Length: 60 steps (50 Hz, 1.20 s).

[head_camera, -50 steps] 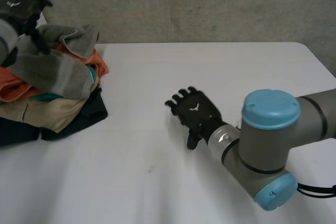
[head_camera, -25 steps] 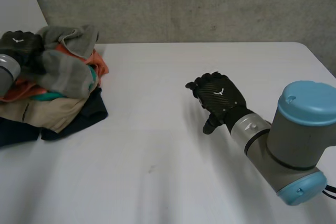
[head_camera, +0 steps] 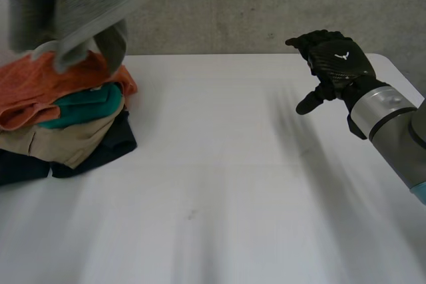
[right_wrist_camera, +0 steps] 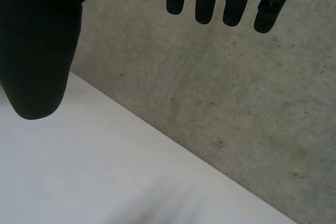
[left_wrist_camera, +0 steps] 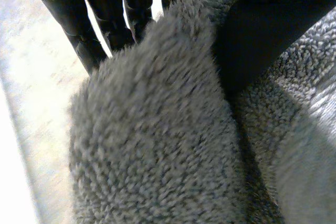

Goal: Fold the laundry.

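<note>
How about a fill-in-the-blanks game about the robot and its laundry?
The left hand pinches a fluffy ___ towel.
The right hand is open and holds ___.
The top cloth of the clothes pile is ___.
Missing words: grey; nothing; orange.

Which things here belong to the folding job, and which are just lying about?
Job:
- grey towel, pinched in the left hand above the pile
- laundry pile of orange, teal, beige and dark pieces

Not in play:
- right hand, open and holding nothing above the white table
- concrete wall
</note>
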Each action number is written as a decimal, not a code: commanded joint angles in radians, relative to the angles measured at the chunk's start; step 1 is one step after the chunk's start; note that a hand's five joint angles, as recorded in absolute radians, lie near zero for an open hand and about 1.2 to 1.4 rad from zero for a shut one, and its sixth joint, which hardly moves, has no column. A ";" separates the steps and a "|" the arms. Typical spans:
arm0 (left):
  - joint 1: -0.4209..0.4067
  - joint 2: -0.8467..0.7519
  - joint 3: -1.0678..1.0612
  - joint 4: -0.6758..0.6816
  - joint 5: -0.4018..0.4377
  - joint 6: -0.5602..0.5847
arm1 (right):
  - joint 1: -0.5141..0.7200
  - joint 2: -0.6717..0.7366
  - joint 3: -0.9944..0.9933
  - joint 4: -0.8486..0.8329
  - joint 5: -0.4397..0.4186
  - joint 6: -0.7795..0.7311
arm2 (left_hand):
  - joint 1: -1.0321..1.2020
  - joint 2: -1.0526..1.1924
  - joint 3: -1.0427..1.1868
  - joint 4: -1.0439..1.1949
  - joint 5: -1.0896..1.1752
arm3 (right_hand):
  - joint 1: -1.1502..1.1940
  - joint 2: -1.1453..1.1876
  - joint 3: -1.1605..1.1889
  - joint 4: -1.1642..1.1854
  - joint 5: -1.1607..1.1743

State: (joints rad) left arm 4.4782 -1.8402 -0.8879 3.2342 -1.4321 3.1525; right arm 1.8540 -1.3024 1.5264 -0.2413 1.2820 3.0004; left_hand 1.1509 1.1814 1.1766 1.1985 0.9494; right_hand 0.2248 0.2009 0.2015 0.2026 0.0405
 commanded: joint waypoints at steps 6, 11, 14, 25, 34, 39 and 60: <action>-0.307 -0.122 -0.120 -0.039 -0.057 -0.035 | -0.049 0.003 -0.029 0.022 0.008 0.002 | 0.245 0.215 0.220 0.198 0.272 | -0.050 -0.026 -0.027 -0.028 -0.041; -0.411 -0.252 -0.203 -0.056 -0.065 -0.055 | -0.068 0.024 -0.035 0.020 0.008 0.003 | 0.245 0.215 0.220 0.198 0.272 | -0.050 -0.026 -0.027 -0.028 -0.041; -0.479 -0.333 -0.227 -0.071 -0.044 -0.083 | -0.070 0.054 -0.046 0.025 0.007 -0.001 | -0.415 -0.446 -0.441 -0.463 -0.388 | -0.050 -0.026 -0.027 -0.028 -0.041; -0.407 -0.217 -0.295 -0.178 -0.048 -0.078 | -0.059 0.129 -0.115 0.192 0.005 -0.047 | -0.976 -1.007 -1.002 -1.024 -0.949 | -0.050 -0.026 -0.027 -0.028 -0.041; -0.206 -0.099 -0.420 -0.182 -0.027 0.145 | -0.006 0.106 -0.181 0.491 -0.001 -0.067 | -0.976 -1.007 -1.002 -1.024 -0.949 | -0.050 -0.026 -0.027 -0.028 -0.041; -0.059 -0.120 -0.459 -0.178 0.068 0.384 | 0.074 0.098 -0.158 0.622 0.000 -0.100 | -0.976 -1.007 -1.002 -1.024 -0.949 | -0.050 -0.026 -0.027 -0.028 -0.041; 0.131 -0.504 -0.217 -0.128 0.371 0.788 | 0.264 0.178 0.083 0.189 0.261 -0.104 | -0.976 -1.007 -1.002 -1.024 -0.949 | 0.000 0.024 0.023 0.022 0.009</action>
State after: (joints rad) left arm 4.6063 -2.2618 -1.1696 3.0863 -1.0517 3.8471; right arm 2.1134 -1.1602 1.5929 0.0305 1.5077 2.8930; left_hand 0.1983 0.2052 0.2096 0.2007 0.0452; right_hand 0.2248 0.2010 0.2017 0.2026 0.0405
